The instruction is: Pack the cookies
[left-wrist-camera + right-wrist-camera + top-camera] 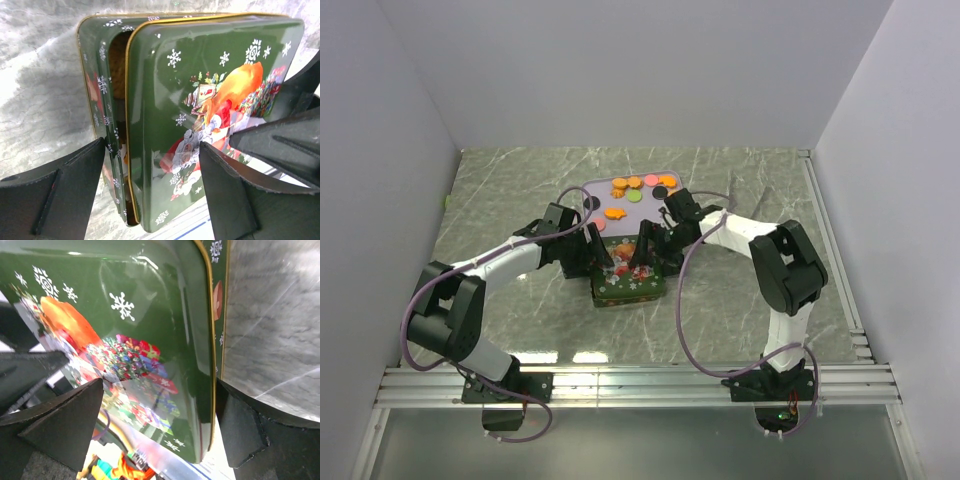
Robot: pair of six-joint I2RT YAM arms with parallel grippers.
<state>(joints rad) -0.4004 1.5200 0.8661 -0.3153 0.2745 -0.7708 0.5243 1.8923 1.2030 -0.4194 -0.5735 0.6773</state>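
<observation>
Top external view: both arms reach in to one green Christmas tin point(628, 283) at mid-counter point(510, 190), left arm point(510, 260) from the left, right arm point(745, 228) from the right, their jaws meeting over its top. Cookies point(633, 182) lie on a lavender tray point(642, 210) just behind the tin: orange rounds along the far side, pink, green and black discs among them, one orange piece nearer the front edge. All of these sit outside the tin, beyond both sets of jaws. Left wrist view: lid point(210, 100) sits askew on the base point(100, 75), offset sideways so a dark slot shows along one wall; what is in the slot is too dim to name. Left jaws stand wide, one finger point(55, 195) beside the base wall, the other over the lid's picture. The lid runs on past it, so nothing is clamped between them. Right wrist view: right jaws equally wide, straddling the lid's gold rim, nothing pinched; whether they touch metal, cannot tell. Judgement: the step in hand is the lid, going on or coming off, cannot tell which. With so many cookies on the tray, packing looks far from done, so the lid probably has to come clear. Next move calls for a firm pinch on the lid's rim, the base kept from sliding, and a level lift.
</observation>
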